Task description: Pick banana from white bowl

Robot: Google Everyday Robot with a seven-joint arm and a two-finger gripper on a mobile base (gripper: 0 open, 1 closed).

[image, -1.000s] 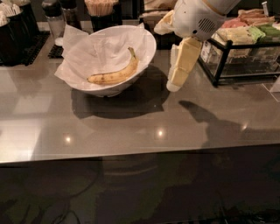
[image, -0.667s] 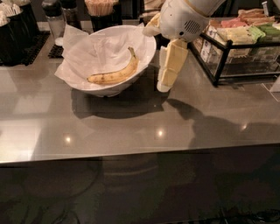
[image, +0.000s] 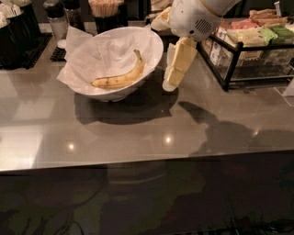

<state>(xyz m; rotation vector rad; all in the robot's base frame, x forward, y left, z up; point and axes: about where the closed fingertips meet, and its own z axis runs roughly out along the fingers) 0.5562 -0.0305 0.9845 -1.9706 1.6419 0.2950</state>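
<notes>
The banana is yellow with brown speckles and lies in the white bowl, on crumpled white paper, its dark stem pointing up to the back right. The bowl stands on the grey counter at the back left. My gripper hangs from the white arm just to the right of the bowl's rim, its pale yellow fingers pointing down and left, above the counter. It holds nothing and is outside the bowl.
A black wire rack with coloured packets stands at the right. Dark cups and a tray, a shaker and a holder of sticks line the back. The counter's front edge runs across the middle.
My gripper has moved left, from in front of the wire rack to right beside the bowl's rim. The banana and bowl have not moved.
</notes>
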